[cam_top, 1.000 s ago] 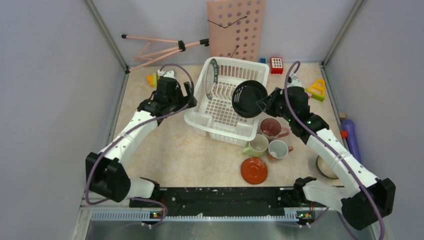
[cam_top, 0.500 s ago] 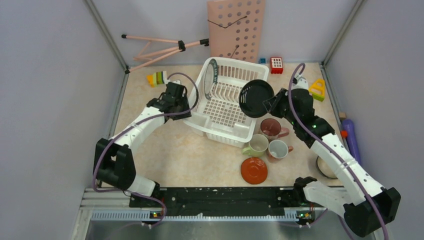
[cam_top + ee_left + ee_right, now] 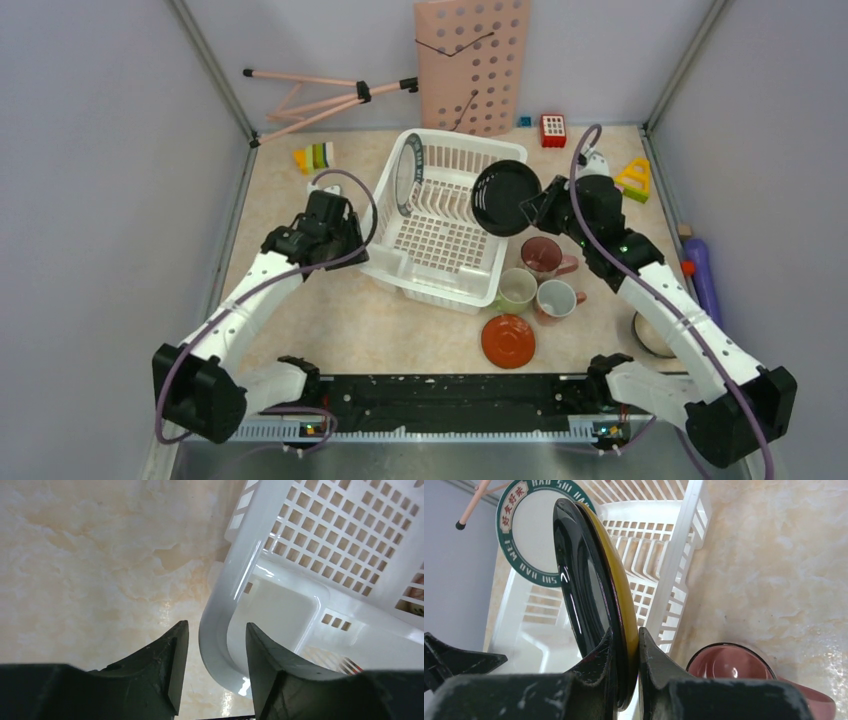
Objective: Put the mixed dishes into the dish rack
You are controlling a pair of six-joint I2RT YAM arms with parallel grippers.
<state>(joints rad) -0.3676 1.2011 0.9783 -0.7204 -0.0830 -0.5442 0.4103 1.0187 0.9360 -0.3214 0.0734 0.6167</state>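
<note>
- at the near-left corner of the dish rack (image 3: 432,290), the left claw (image 3: 216,628) is open around the rim; bare bench (image 3: 320,310) lies to its left.
- the right claw (image 3: 625,636) clenches the black plate (image 3: 579,595) and yellow plate (image 3: 622,591) together, upright over the rack's right edge, above the maroon mug (image 3: 729,663).

Surface (image 3: 300,330) L of dish rack (image 3: 440,292) and along its near side lies open. Inside rack, tines (image 3: 447,195) btwn green-rimmed plate (image 3: 403,178) at far-L end and black plate (image 3: 505,197) stand free; that plate, held in R gripper (image 3: 625,629), blocks air over rack's R rim. R of rack is crowded: maroon mug (image 3: 543,256), pale-green mug (image 3: 515,290), pink mug (image 3: 556,298) bunched close, orange saucer (image 3: 507,340) just nearer. Rack's near-L corner rim sits in gap btwn jaws of L gripper (image 3: 215,624).
</note>
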